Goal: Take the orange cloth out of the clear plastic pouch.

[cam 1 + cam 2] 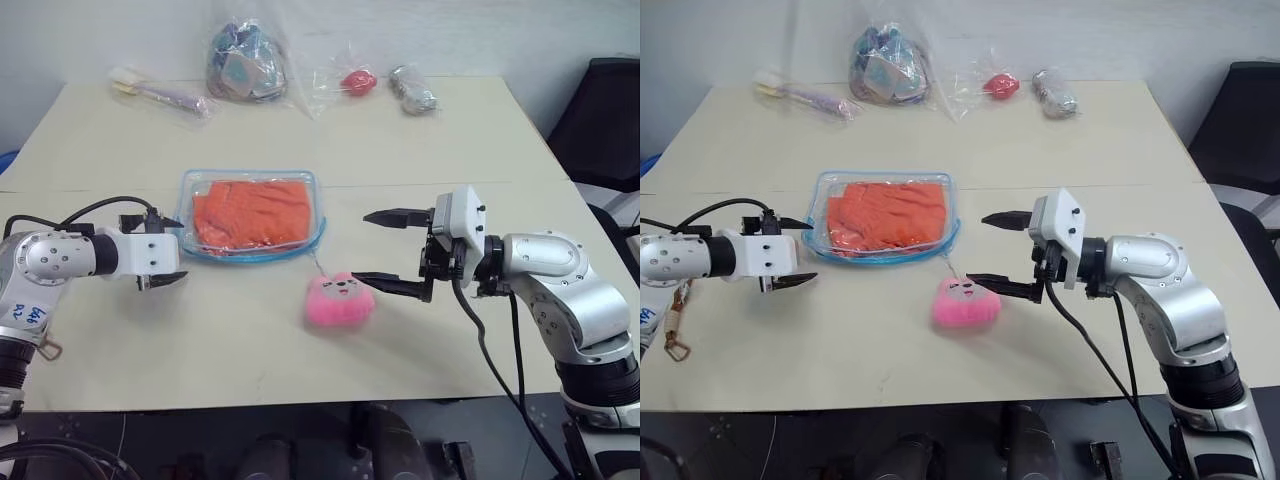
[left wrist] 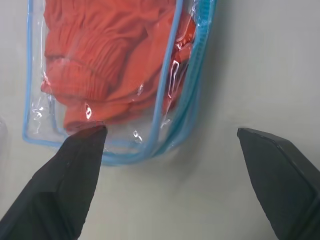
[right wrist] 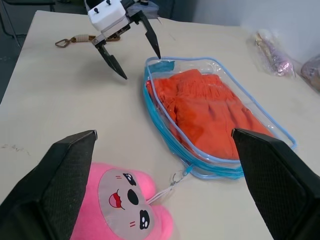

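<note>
Table (image 1: 450,150): pink plush toy (image 1: 339,299) beside clear plastic pouch (image 1: 252,214)

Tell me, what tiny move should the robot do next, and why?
Probably ease the left gripper onto the near corner of the clear plastic pouch and pinch it. Its fingers are open, with one tip right at that corner, while the orange cloth is sealed inside. The right gripper is open too, near the pink plush toy.

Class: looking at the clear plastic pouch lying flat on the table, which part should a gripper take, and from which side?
Probably the clear plastic pouch by its left corner, where the open left gripper already sits. The pouch lies flat, so its thin blue edging is the likeliest pinch point; the orange cloth bulges the middle.
</note>
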Controlling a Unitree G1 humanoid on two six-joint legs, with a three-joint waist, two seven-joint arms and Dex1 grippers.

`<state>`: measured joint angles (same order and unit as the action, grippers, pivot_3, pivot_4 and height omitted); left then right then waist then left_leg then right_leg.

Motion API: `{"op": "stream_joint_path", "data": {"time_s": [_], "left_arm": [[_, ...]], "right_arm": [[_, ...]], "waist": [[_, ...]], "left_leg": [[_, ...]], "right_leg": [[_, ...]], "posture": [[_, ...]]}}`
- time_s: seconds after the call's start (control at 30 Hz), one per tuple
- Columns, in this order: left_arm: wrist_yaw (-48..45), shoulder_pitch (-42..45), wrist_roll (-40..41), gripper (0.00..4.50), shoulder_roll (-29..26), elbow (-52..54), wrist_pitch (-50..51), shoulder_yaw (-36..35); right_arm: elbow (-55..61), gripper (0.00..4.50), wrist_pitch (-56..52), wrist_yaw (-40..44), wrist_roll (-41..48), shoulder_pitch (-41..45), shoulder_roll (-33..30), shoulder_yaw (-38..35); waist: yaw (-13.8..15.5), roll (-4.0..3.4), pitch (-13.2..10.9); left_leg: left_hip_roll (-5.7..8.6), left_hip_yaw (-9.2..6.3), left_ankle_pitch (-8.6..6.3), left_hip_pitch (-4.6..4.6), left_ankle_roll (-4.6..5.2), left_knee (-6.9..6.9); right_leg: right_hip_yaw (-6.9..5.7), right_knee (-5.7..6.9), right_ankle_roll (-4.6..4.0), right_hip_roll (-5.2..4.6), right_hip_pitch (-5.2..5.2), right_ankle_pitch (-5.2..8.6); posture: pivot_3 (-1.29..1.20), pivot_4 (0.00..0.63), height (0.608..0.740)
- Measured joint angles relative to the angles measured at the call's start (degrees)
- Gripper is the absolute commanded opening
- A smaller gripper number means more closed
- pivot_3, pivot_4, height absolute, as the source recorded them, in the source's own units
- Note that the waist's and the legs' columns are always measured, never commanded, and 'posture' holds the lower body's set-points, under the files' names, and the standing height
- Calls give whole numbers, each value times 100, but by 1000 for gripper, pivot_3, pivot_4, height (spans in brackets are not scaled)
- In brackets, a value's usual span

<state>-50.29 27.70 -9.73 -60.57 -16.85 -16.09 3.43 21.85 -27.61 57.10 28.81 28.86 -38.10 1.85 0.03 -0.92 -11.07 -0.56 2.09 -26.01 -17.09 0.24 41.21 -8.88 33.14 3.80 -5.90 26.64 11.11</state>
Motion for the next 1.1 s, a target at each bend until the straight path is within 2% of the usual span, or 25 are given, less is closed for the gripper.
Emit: {"op": "stream_joint_path", "data": {"time_s": [0.17, 0.2, 0.3, 0.63, 0.67, 0.73, 0.93, 1.1], "left_arm": [[94, 427, -200, 4444, 241, -503, -162, 181], [96, 494, -206, 4258, 299, -576, -177, 199], [115, 596, -219, 3551, 437, -697, -236, 234], [150, 769, -347, 159, 468, -1033, -571, 392], [138, 764, -342, 24, 468, -1031, -596, 391], [83, 693, -301, 24, 461, -964, -643, 375], [-90, -277, 93, 24, 335, 412, -572, 74], [-17, -1561, 236, 24, 6, 1681, -550, -673]], "right_arm": [[31, 4500, -1, 18, 33, -8, -49, -3], [31, 4500, -1, 19, 34, -8, -62, -3], [30, 4500, 0, 24, 41, -7, -66, -3], [30, 4500, -1, 12, 93, -11, -68, -3], [30, 4500, -1, 12, 94, -13, -70, -3], [32, 4500, -1, 15, 96, -21, -91, -3], [30, 4500, 0, 241, 166, -102, -413, -71], [9, 4500, 14, 650, 228, -412, -855, -297]], "waist": [[-1, 4, 2], [-2, 4, 2], [-8, 4, 3], [-9, 5, 3], [-9, 5, 3], [-9, 5, 3], [-4, 5, 3], [-5, 5, 3]], "left_leg": [[3, -1, -1, 1, 1, 4], [2, -1, -1, 1, 2, 3], [1, 0, -1, 2, 1, 4], [0, 0, -1, 3, 1, 6], [0, 0, -1, 3, 1, 6], [0, 0, -1, 3, 1, 6], [-5, -3, -1, 2, 1, 8], [-10, -4, -2, 3, 1, 5]], "right_leg": [[-1, 0, 1, 0, 0, -1], [-2, -1, 0, 0, 0, -1], [-2, 0, 1, 1, 0, -1], [-1, 1, 0, 2, 0, -1], [-1, 1, 0, 2, 0, -1], [-1, 0, 0, 2, 0, -1], [-1, -2, 1, 0, 0, -1], [1, -5, 0, -1, -1, -1]], "posture": [[0, 150, 740], [0, 150, 740], [0, 150, 740], [0, 150, 740], [0, 150, 740], [0, 150, 740], [0, 150, 740], [0, 150, 740]]}}
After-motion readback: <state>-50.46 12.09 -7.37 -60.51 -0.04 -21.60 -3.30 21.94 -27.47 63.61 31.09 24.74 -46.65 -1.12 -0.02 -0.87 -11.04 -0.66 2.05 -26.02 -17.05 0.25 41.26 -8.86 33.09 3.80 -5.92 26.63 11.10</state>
